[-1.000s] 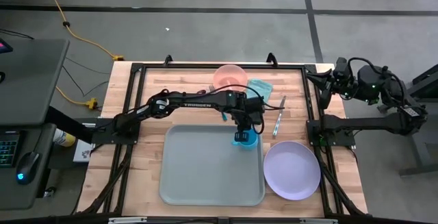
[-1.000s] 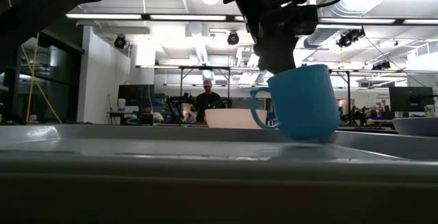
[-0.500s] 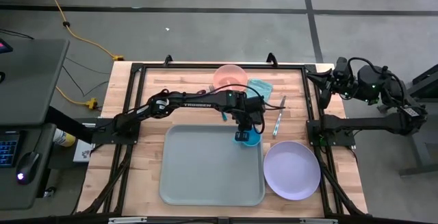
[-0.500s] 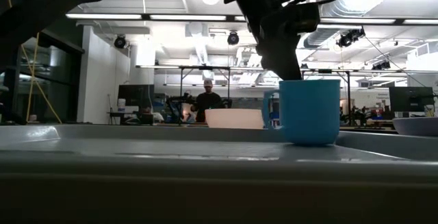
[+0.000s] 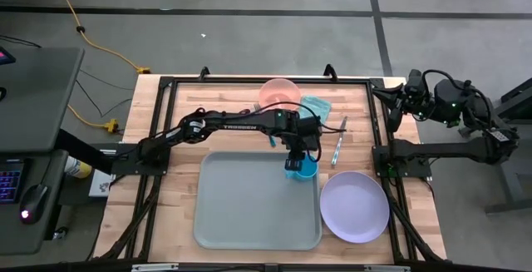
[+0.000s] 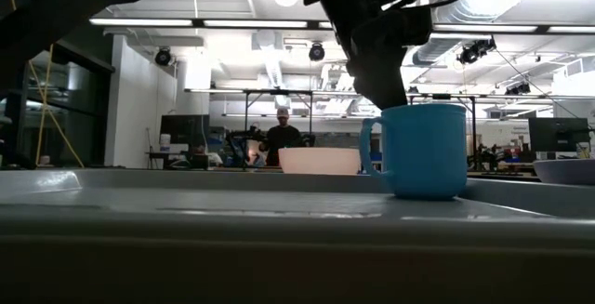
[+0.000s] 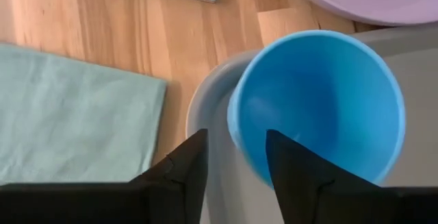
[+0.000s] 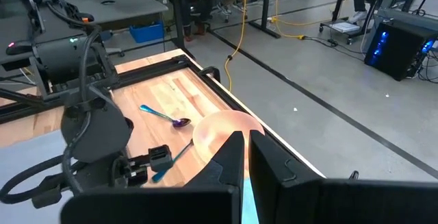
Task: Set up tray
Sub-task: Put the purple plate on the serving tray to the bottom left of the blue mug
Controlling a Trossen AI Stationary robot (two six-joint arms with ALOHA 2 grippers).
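High view has the left claw (image 5: pixel 298 162) parted astride the rim of the blue mug (image 5: pixel 304 168), upright in the tray (image 5: pixel 249 205) corner, right arm's claw shut far off.

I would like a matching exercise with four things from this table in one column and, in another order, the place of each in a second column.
Things:
1. blue mug
2. lavender plate
3. pink bowl
4. right claw

Places:
A. on the wood, beside the tray's right edge
B. at the table's far right corner, idle
C. in the far right corner of the tray
D. on the wood beyond the tray, at the table's far edge

Pairs: 1-C, 2-A, 3-D, 4-B
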